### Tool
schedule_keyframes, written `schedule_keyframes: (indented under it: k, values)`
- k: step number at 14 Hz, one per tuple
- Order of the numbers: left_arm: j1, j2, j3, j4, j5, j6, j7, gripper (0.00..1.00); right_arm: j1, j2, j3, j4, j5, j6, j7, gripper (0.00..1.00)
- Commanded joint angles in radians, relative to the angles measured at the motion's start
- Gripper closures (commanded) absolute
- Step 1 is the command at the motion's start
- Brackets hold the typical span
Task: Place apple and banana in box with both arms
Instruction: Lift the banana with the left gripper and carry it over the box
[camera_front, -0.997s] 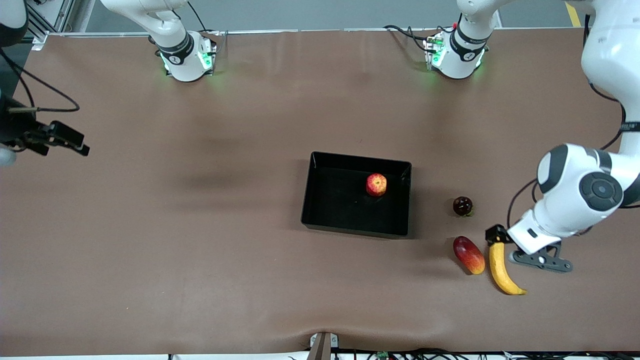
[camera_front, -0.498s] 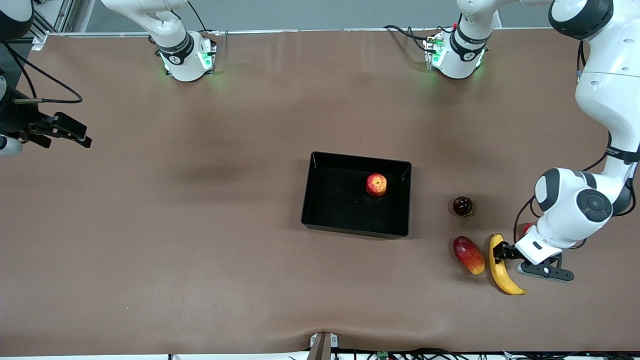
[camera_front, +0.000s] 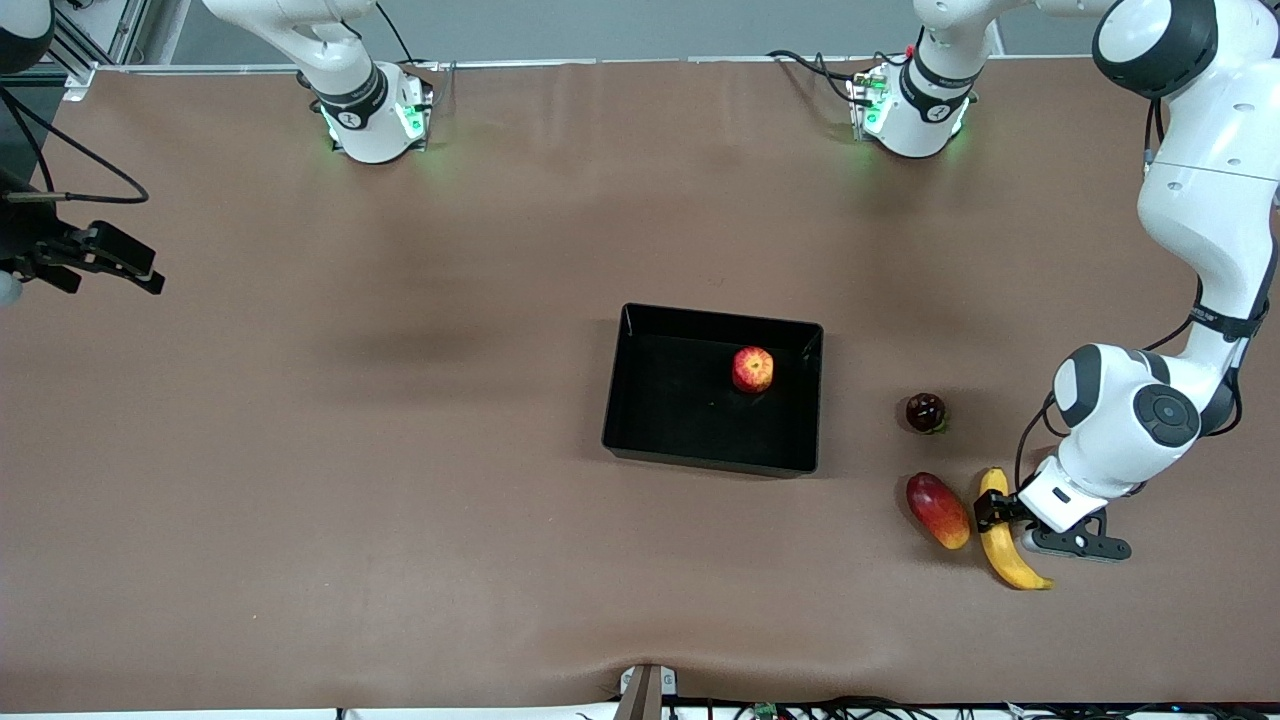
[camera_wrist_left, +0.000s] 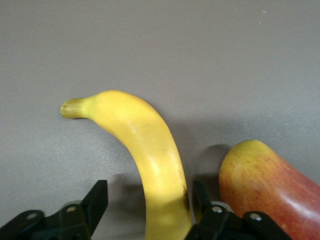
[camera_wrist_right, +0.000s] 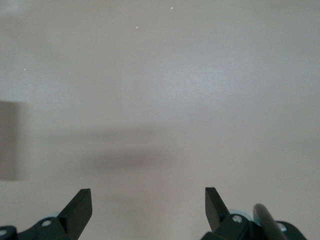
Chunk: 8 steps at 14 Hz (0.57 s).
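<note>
The yellow banana lies on the table near the left arm's end, nearer the front camera than the box. My left gripper is down over its middle with a finger on each side. One finger touches the peel on the mango's side; a gap remains at the other finger. The red apple sits inside the black box at mid-table. My right gripper hangs open over bare table at the right arm's end, holding nothing.
A red-and-yellow mango lies close beside the banana, on its box side, almost touching one left finger. A dark red round fruit sits between the mango and the bases' side. The brown mat covers the table.
My left gripper has come down from the banana's end opposite the stem to its middle, and its jaws have narrowed around it. The right gripper drifted slightly toward the table's edge.
</note>
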Motion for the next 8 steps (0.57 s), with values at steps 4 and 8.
schedule_keyframes:
  k: [4,8]
  values:
    - [0.01,-0.016,-0.005,0.018,0.021,0.006,0.006,1.0,-0.023,-0.013,0.013,0.04,0.003,-0.019,-0.009,0.0]
    - [0.008,-0.108,-0.095,0.0,0.012,-0.136,-0.011,1.0,-0.023,-0.01,0.014,0.132,-0.013,-0.102,0.004,0.0]
